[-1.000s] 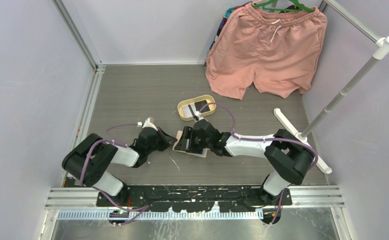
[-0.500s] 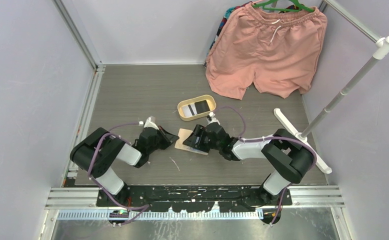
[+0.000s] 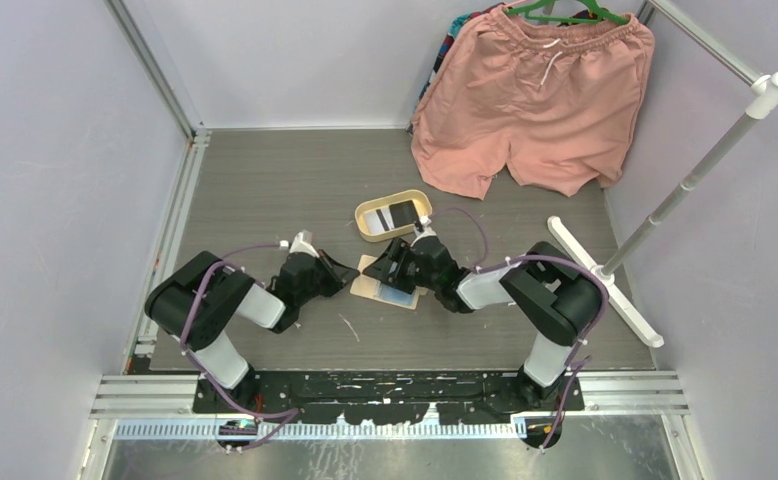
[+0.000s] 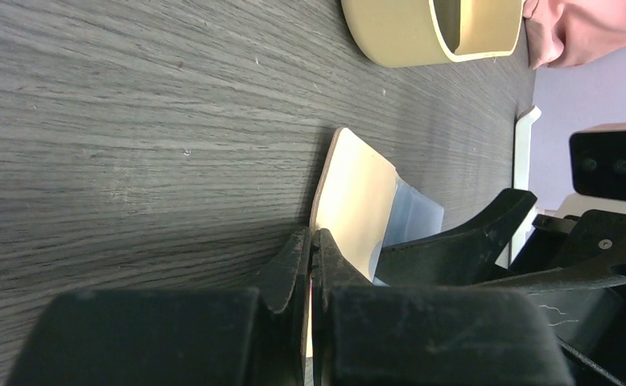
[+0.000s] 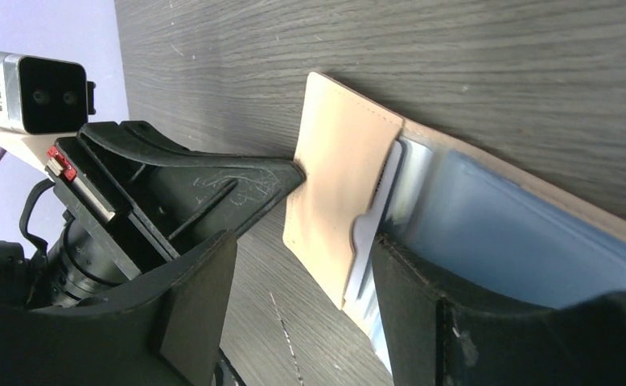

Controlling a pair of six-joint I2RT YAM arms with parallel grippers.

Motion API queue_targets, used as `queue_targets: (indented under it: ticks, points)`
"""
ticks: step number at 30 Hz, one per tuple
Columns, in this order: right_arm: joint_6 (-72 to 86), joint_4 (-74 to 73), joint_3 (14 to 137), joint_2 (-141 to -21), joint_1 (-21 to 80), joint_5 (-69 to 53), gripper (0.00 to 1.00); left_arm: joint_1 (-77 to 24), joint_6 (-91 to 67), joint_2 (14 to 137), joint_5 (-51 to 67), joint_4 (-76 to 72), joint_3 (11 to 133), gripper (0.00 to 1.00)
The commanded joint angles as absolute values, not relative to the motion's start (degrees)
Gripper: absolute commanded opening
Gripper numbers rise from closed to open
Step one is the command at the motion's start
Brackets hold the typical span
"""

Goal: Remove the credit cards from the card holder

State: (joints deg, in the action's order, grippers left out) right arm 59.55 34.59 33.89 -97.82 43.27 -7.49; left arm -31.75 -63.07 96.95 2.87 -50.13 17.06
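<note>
From above, the card holder [image 3: 370,285] lies mid-frame between both grippers, just below the oval tray [image 3: 361,222]; the left wrist view shows the left gripper [image 4: 313,245] clamped on its tan flap; the right wrist view shows the right gripper [image 5: 303,241] spread wide, either side of that flap and a pale card [image 5: 368,232] edge.

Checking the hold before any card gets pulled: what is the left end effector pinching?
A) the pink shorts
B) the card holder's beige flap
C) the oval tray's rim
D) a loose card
B: the left wrist view shows the left end effector shut on the beige edge of the card holder.
</note>
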Motion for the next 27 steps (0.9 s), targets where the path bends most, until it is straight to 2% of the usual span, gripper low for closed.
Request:
queue_targets:
  ticks: [1,11,13,15,17,19,27]
  points:
    - [60.56,38.48,35.89,-101.35,43.25,-10.96,0.68,-31.52,-58.75,102.23,-0.97,-26.95,13.92,0.00]
    - [64.25,44.60,33.85,-103.29,43.25,-12.70,0.65,-31.55,-58.85,102.91,-0.88,-26.37,14.58,0.00]
    - [65.74,48.00,32.46,-103.99,43.24,-12.46,0.54,-31.51,-58.74,103.01,-0.87,-26.24,14.67,0.00]
    - [67.46,51.97,31.42,-105.15,43.24,-12.53,0.31,-31.55,-58.72,103.04,-0.79,-26.19,14.76,0.00]
    - [68.49,54.66,31.04,-106.21,43.21,-12.72,0.15,-31.50,-58.71,103.07,-0.71,-26.19,14.74,0.00]
    - [68.90,55.71,31.09,-106.83,43.07,-12.83,0.10,-31.47,-58.70,102.98,-0.70,-26.11,14.68,0.00]
    - [68.61,57.33,30.14,-106.16,43.08,-12.50,0.04,-31.55,-58.69,102.74,-0.70,-26.02,14.50,0.00]
